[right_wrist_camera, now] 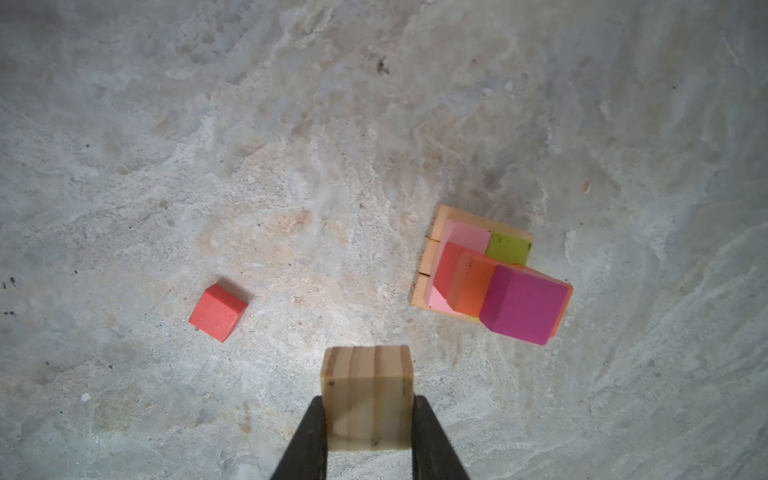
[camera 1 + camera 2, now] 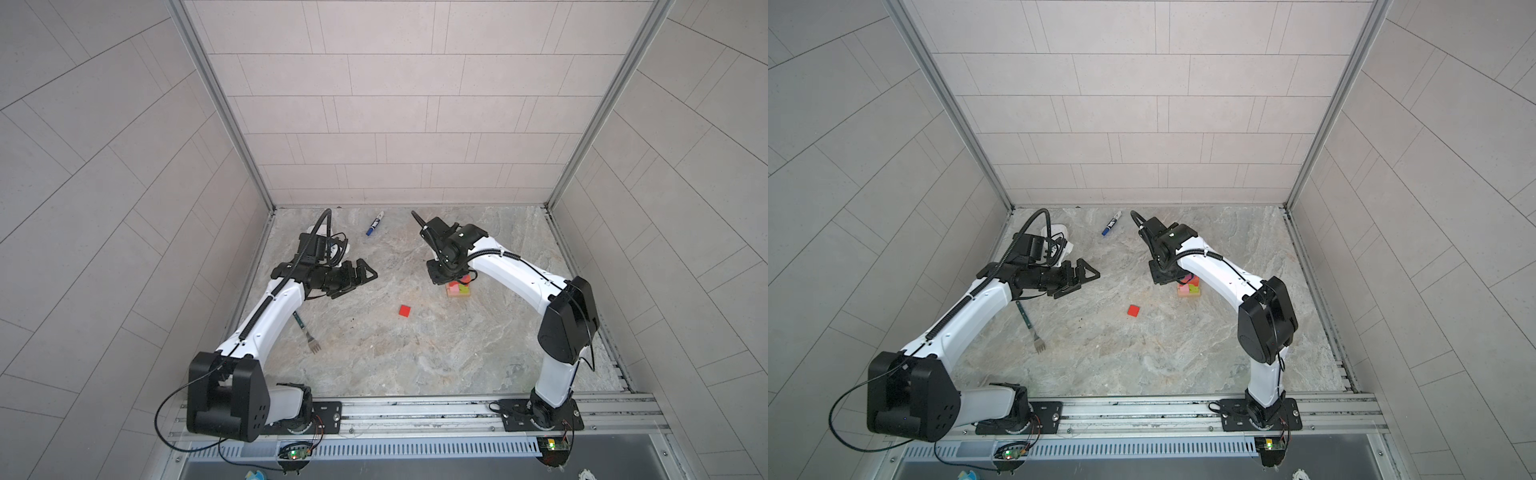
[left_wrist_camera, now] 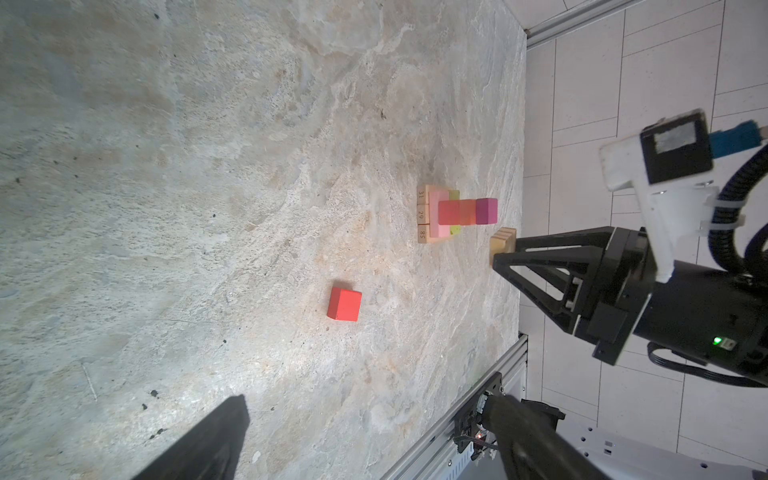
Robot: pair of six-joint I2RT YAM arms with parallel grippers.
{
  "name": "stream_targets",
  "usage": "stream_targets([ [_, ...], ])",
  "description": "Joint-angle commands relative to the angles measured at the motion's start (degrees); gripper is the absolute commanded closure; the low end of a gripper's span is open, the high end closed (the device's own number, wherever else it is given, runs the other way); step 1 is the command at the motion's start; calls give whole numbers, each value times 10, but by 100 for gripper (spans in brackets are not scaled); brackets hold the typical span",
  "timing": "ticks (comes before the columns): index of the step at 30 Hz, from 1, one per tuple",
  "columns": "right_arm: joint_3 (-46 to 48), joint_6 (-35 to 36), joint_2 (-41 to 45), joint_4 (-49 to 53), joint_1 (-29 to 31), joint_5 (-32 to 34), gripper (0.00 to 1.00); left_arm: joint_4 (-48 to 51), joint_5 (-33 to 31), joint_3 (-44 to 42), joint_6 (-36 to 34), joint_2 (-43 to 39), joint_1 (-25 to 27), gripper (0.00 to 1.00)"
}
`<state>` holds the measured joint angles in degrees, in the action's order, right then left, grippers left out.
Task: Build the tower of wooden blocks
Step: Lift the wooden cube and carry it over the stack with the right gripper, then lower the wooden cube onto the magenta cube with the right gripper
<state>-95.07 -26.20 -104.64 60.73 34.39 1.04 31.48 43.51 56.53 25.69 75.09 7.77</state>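
While the right gripper [image 1: 369,400] clamps a tan cube [image 1: 368,374] beside the tower [image 1: 490,274], the left gripper [image 2: 363,282] hangs wide open.
A red cube [image 1: 218,311] lies loose nearby; the fork [image 2: 307,334] and blue-capped marker [image 2: 375,223] sit well clear.

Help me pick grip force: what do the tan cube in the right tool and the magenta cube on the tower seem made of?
Tan cube: bare, unfinished wood; pale and darker grain bands run across its faces.
Magenta cube: likely wood as well, under opaque matte paint; no grain shows through, so the core is a guess.
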Motion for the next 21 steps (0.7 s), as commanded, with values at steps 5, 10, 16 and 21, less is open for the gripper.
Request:
stream_targets([
  [5, 0, -22, 19, 33, -36, 13, 71, -6, 7, -8, 1, -11, -5, 2],
  [10, 12, -28, 19, 25, -61, 7, 71, -6, 8, -9, 2, -12, -5, 1],
  [16, 25, -35, 13, 5, -79, -3, 71, -6, 9, -9, 2, -12, -5, 1],
  [21, 34, -41, 5, -8, -90, -9, 71, -6, 9, -10, 2, -13, -4, 1],
])
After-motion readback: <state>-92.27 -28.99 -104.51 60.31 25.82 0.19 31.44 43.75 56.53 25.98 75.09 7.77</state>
